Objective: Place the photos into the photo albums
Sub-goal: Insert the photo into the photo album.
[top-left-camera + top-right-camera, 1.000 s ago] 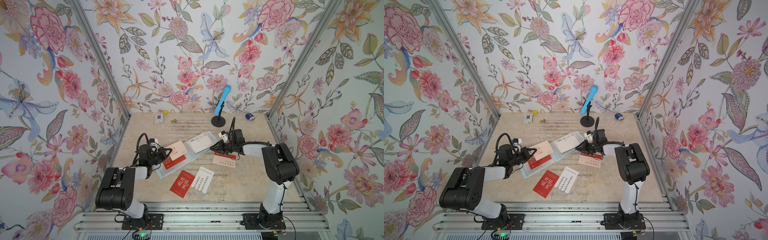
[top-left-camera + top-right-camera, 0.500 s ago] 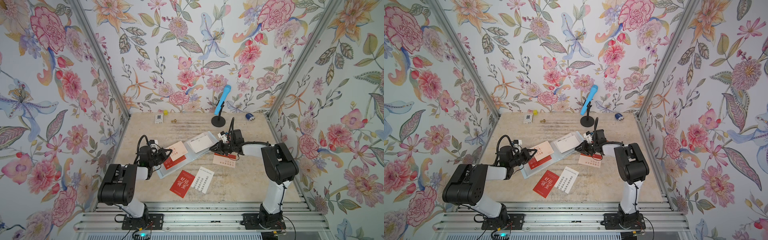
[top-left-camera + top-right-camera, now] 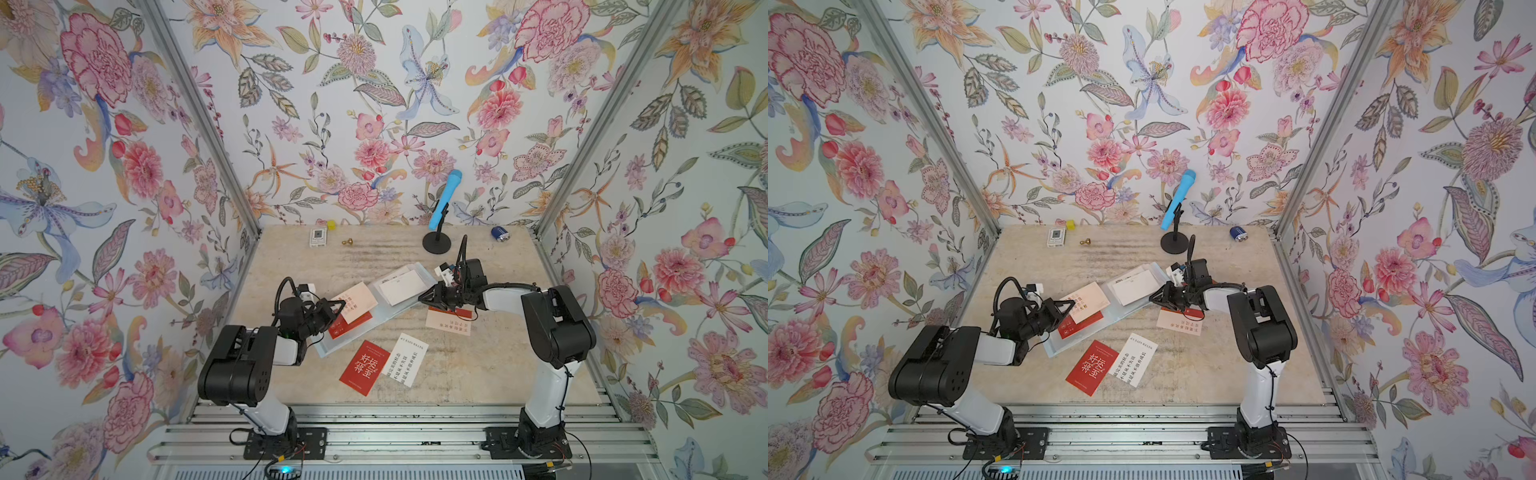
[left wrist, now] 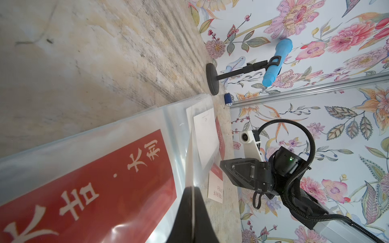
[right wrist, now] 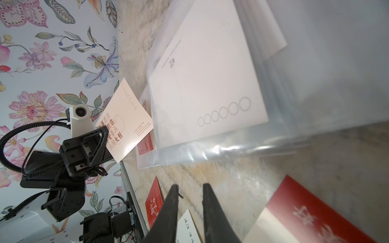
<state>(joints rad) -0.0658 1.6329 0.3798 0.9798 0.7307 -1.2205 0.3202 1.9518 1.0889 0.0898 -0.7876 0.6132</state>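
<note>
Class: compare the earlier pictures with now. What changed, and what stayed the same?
Hardly anything. The left arm leaned slightly toward the album; the left jaws stay shut on the pale pink card, which barely shifted. The right jaws, slightly apart and empty, and the loose red card stayed put.

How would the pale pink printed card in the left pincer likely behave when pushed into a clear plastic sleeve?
Probably fairly stiff: the pale pink printed card stands out flat from the left pincer without drooping. Likely light: its edge looks paper-thin. The glossy clear plastic sleeve may let it slide, yet looks floppy enough to buckle.
</note>
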